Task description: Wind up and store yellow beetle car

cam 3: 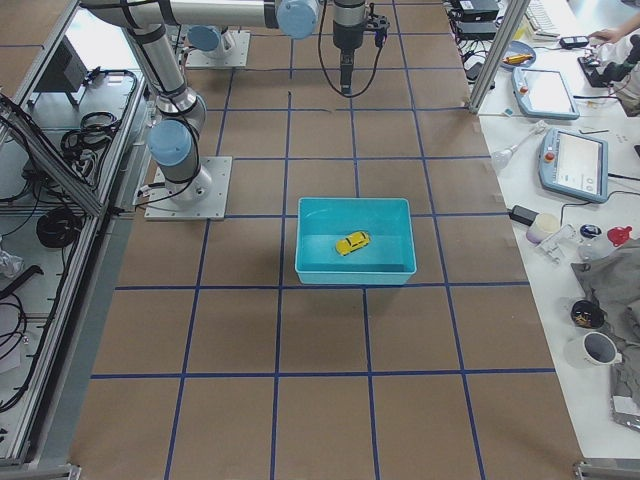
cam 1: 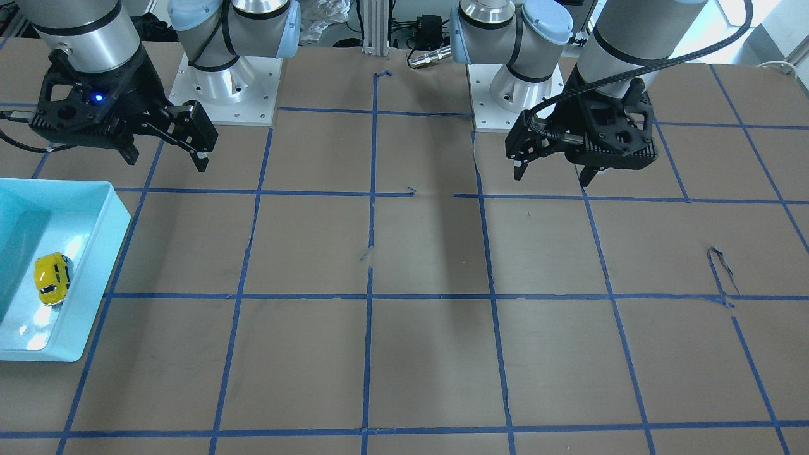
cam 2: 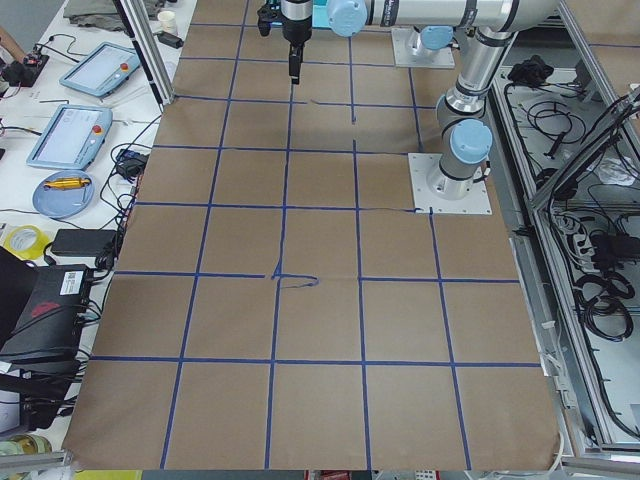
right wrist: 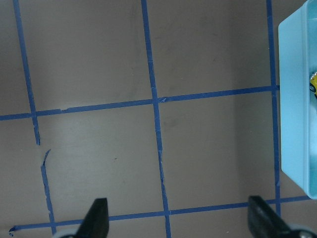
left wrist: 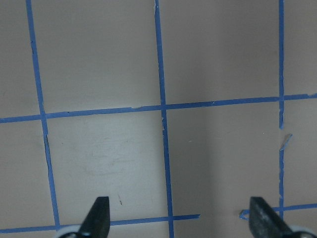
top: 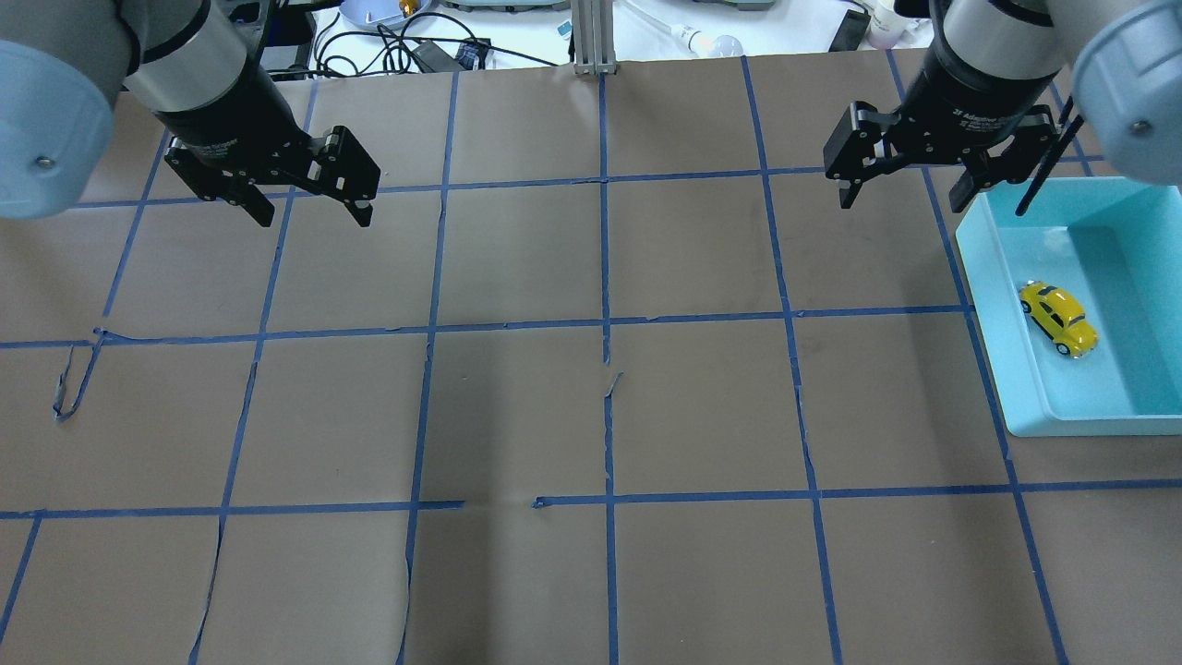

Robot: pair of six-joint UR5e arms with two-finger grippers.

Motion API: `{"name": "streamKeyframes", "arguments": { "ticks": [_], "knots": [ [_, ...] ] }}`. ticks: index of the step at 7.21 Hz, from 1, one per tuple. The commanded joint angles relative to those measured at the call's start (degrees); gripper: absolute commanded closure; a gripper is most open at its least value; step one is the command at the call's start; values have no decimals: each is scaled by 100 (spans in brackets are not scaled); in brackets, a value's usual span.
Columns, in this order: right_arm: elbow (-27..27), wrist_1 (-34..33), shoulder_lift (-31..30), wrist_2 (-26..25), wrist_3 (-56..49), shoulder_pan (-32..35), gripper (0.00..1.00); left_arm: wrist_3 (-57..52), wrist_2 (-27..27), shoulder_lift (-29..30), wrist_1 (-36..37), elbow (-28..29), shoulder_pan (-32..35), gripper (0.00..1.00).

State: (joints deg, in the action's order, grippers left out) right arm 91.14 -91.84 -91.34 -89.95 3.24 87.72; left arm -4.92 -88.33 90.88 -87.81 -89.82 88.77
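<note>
The yellow beetle car (top: pixel 1058 318) lies inside a light-blue bin (top: pixel 979 286) at the table's right end; it also shows in the front view (cam 1: pixel 52 278) and the right side view (cam 3: pixel 351 243). My right gripper (top: pixel 903 199) hangs open and empty above the table, just left of the bin. In the right wrist view (right wrist: pixel 178 220) the bin's rim (right wrist: pixel 292 99) and a sliver of the car (right wrist: pixel 314 84) show at the right edge. My left gripper (top: pixel 314 217) is open and empty over the table's left half, and its wrist view (left wrist: pixel 181 220) shows only paper and tape.
Brown paper with a blue tape grid (top: pixel 605 323) covers the table; some tape is torn and lifted (top: pixel 69 388). An aluminium post (top: pixel 594 37) stands at the far edge. Both arm bases (cam 1: pixel 227 95) (cam 1: pixel 515 101) sit on the robot's side.
</note>
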Motion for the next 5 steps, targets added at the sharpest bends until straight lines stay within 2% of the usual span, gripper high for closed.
{"name": "streamKeyframes", "arguments": {
  "ticks": [1, 5],
  "knots": [
    [-17, 17, -7, 21, -60, 8, 0, 0, 0, -9, 1, -1, 0, 0],
    [9, 17, -7, 30, -69, 8, 0, 0, 0, -9, 62, -18, 0, 0]
  ]
}}
